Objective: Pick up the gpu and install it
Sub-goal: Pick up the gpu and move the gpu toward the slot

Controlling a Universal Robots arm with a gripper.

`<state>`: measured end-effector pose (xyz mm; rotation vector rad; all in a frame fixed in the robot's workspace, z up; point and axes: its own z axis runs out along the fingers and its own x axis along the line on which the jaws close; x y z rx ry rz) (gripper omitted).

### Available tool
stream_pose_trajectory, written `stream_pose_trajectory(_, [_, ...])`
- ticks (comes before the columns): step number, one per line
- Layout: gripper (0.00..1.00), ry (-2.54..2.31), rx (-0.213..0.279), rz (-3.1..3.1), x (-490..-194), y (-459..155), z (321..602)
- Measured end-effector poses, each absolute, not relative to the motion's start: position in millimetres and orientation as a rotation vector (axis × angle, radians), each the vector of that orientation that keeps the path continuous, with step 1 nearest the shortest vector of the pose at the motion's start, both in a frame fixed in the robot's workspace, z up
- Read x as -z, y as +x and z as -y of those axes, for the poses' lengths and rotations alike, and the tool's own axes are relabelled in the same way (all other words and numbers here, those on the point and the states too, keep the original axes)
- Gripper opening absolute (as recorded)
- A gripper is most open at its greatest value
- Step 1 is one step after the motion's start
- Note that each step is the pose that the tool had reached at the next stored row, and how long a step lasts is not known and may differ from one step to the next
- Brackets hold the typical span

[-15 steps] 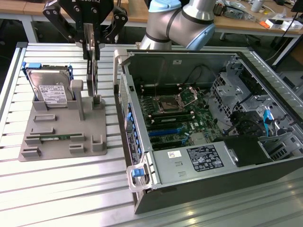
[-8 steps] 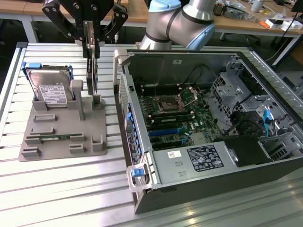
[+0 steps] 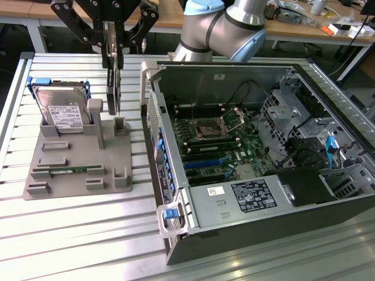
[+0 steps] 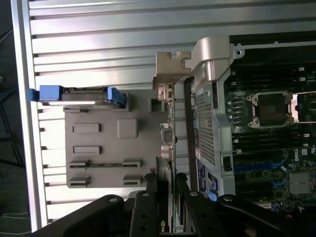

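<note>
From the exterior view, I saw the arm [image 3: 225, 26] reaching in from behind the open computer case [image 3: 263, 234], its grey joints bent over the case's back wall and its wrist pointing straight down over the exterior view's left part of the slatted metal surface [image 3: 70, 234]. The two black fingers [image 3: 108, 47] were closed partway on the top edge of the gpu [image 3: 113, 88], one on each face, and gripped it. The card hung upright and edge-on, its lower edge just over the slotted blocks of the grey holder [image 3: 76, 158]; I could not tell whether it had fully cleared them. A hard drive [image 3: 61, 108] with blue rails stood in the same holder toward the exterior view's left, and a memory stick [image 3: 70, 170] stood on its long edge in slots near the holder's front. In the wrist view I looked down along the gpu [image 4: 169, 133] between the fingers [image 4: 145, 207], its silver bracket [image 4: 173, 64] at the far end, with the case's side wall just beside it. The motherboard [image 3: 217, 146] lay exposed inside the case.
</note>
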<state>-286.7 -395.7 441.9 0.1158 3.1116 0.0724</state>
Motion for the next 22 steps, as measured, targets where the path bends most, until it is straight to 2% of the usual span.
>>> stream_pose_trajectory(22, [0.26,0.116,-0.073,-3.112,-451.0,-286.7,395.7])
